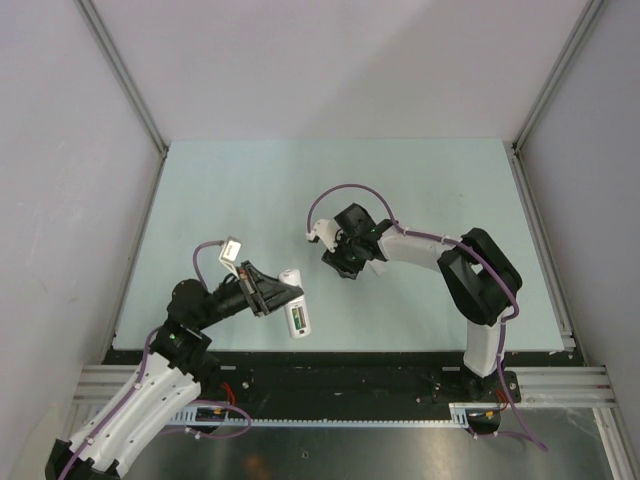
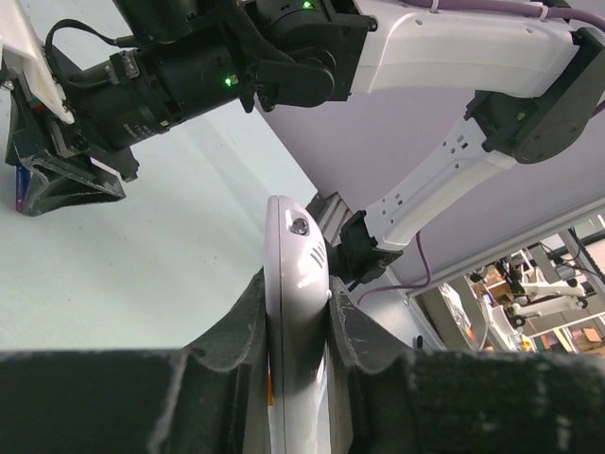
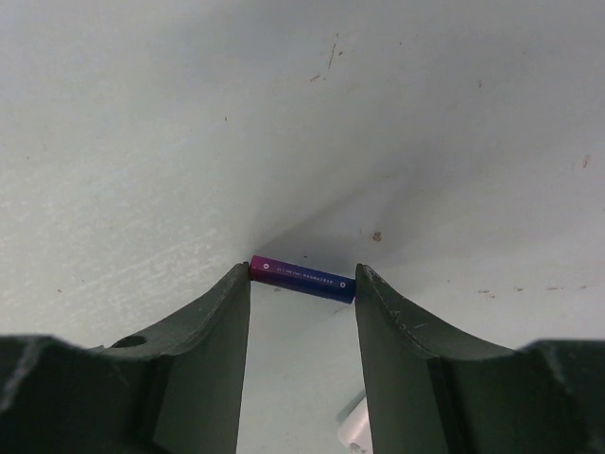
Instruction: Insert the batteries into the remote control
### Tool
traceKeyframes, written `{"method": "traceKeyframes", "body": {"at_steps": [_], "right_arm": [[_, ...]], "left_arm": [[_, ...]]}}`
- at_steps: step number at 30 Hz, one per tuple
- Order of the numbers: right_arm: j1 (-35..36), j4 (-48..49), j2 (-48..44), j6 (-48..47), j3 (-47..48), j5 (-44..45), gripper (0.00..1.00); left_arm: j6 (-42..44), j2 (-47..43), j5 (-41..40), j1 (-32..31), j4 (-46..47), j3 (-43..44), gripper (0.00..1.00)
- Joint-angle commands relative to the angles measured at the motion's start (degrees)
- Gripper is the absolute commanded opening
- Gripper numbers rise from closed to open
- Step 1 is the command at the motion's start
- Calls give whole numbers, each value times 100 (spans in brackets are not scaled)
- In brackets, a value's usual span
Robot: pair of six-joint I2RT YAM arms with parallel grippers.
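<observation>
My left gripper [image 2: 295, 307] is shut on the white remote control [image 2: 295, 265], which stands edge-on between the pads. From above, the remote [image 1: 296, 312] sticks out of the left gripper [image 1: 272, 295] near the table's front, and a green battery [image 1: 297, 321] shows in its upturned back. A dark purple-blue battery [image 3: 302, 278] spans the right gripper [image 3: 302, 280] end to end, a fingertip touching each end, just above the table. In the top view the right gripper [image 1: 341, 262] hangs a short way right of and behind the remote; the battery it holds is too small to see there.
The pale green table top [image 1: 420, 190] is bounded by grey walls and metal posts [image 1: 125, 75]. A black strip and rail [image 1: 350, 360] run along the near edge by the arm bases. A pale rounded object [image 3: 354, 430] shows at the bottom of the right wrist view.
</observation>
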Motion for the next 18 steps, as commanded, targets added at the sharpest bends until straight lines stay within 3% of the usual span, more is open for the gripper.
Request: {"method": "traceKeyframes", "body": {"at_steps": [1,7,18], "right_arm": [[-23,-73,21,202,183,136,28],[-14,-91,-32,290,183,277,44],[21,-30,-93,334,192,461,59]], "left_arm": [[77,-59,-14,-24,253,93,0],[104,-50,-23,-32,261,102,0],[95,-68,-41,-41,261,58,0]]}}
